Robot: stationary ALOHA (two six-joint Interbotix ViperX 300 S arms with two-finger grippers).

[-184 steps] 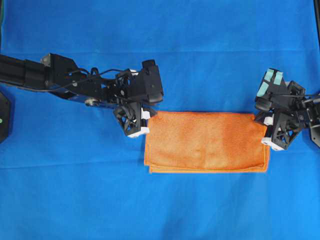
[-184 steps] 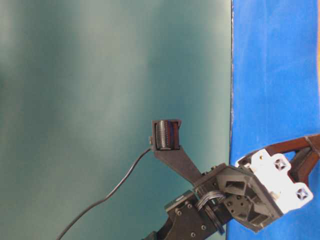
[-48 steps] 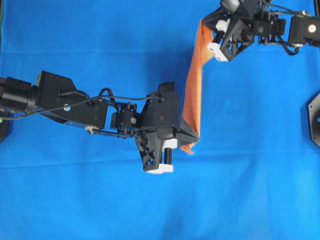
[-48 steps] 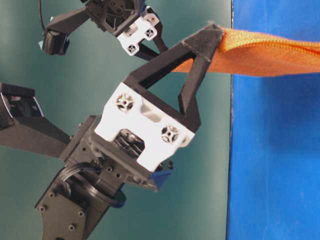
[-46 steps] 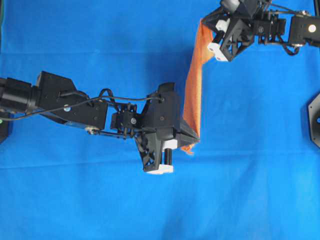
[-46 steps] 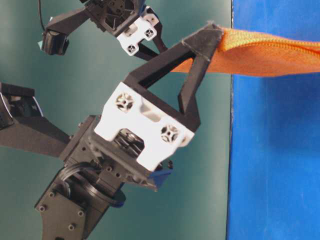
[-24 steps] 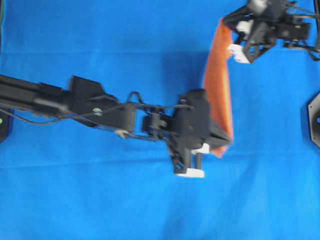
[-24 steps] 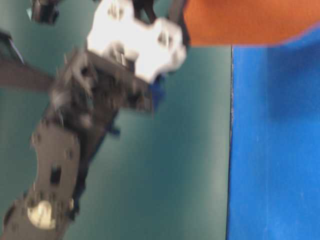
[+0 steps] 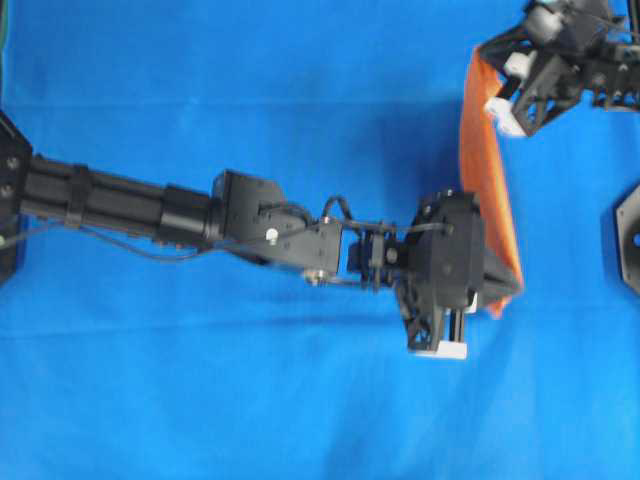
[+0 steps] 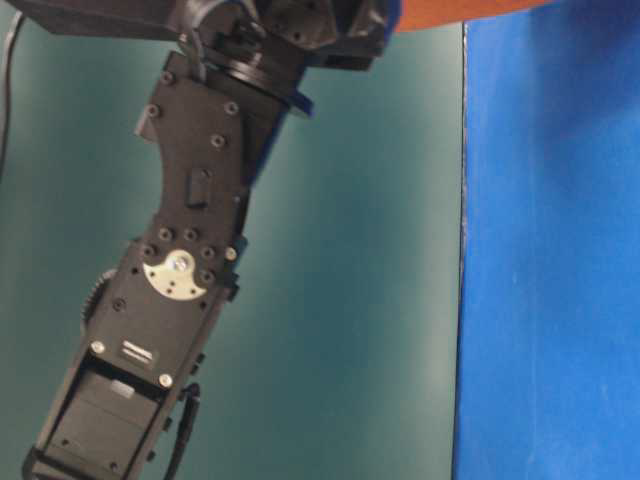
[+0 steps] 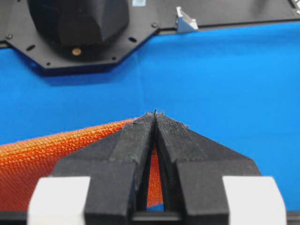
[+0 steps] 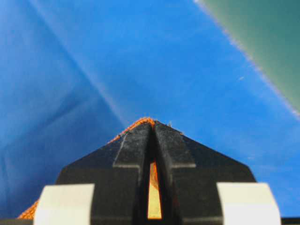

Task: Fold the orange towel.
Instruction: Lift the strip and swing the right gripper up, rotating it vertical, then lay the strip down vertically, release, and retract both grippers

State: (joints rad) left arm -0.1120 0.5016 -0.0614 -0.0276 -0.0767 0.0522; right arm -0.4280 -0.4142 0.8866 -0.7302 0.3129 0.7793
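- Toward the right of the overhead view, the orange towel (image 9: 486,190) hangs in the air as a narrow band above the blue cloth (image 9: 250,400) covering the table.
- Lower down, the left end effector (image 9: 500,283) is clamped on the band's lower corner (fabric shows between its pads in the wrist view).
- At the upper right, the right end effector (image 9: 482,52) is clamped on the upper corner.

Bright, even light with soft shadows – overhead view's a bit motion-smeared, wrist cams probably out of focus up close.
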